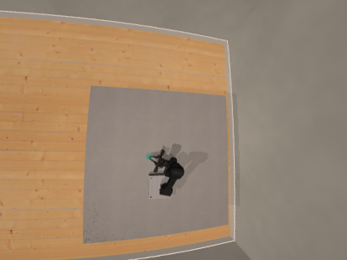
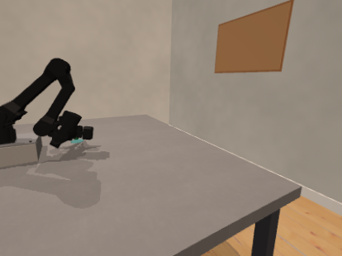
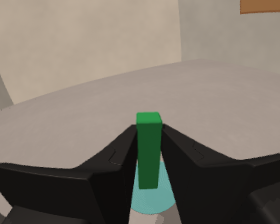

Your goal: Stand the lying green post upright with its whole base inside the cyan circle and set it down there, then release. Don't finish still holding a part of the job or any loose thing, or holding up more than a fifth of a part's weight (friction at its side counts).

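In the wrist view the green post [image 3: 149, 150] stands upright between my two black fingers. My gripper [image 3: 148, 129] is shut on it. The post's lower end is over the cyan circle [image 3: 150, 200], a flat disc on the grey table; I cannot tell whether the base touches it. In the overhead view the gripper [image 1: 153, 158] is low beside the cyan circle [image 1: 148, 156], ahead of the arm's base. In the side view the gripper [image 2: 78, 138] hangs just above the cyan circle [image 2: 76, 141] near the table top.
The arm's base sits on a pale block [image 2: 16, 153] [image 1: 153, 187] at the left of the grey table [image 2: 173, 180]. A brown board [image 2: 253, 40] hangs on the right wall. The table's right edge [image 2: 248, 161] runs along that wall.
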`<state>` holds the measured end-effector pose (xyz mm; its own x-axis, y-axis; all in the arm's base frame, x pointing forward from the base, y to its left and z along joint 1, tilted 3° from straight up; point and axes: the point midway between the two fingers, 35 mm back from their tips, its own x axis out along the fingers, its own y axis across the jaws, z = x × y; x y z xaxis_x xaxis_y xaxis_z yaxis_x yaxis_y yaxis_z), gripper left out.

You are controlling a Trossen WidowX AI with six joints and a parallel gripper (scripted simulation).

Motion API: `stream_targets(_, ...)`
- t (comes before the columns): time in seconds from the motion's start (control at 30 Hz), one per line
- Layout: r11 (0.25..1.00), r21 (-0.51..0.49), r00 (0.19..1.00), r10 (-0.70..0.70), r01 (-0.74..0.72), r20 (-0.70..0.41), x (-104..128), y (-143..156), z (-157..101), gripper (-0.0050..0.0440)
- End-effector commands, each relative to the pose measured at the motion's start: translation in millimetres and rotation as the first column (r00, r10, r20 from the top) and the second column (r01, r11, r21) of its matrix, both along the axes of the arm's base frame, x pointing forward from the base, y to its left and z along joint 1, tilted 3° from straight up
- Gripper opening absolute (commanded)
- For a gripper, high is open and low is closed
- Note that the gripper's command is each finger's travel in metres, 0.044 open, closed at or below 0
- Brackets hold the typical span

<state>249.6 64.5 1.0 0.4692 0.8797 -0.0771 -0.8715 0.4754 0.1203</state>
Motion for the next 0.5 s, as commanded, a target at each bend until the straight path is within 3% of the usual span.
stream_targets(0.0, 1.000, -0.007, 1.000, 0.004, -0.004, 0.000, 2.4, 1.6, -5.5, 0.0022)
stream_targets(0.47, 1.000, -0.010, 1.000, 0.007, -0.007, -0.002, 4.0, 2.7, -8.9, 0.0022)
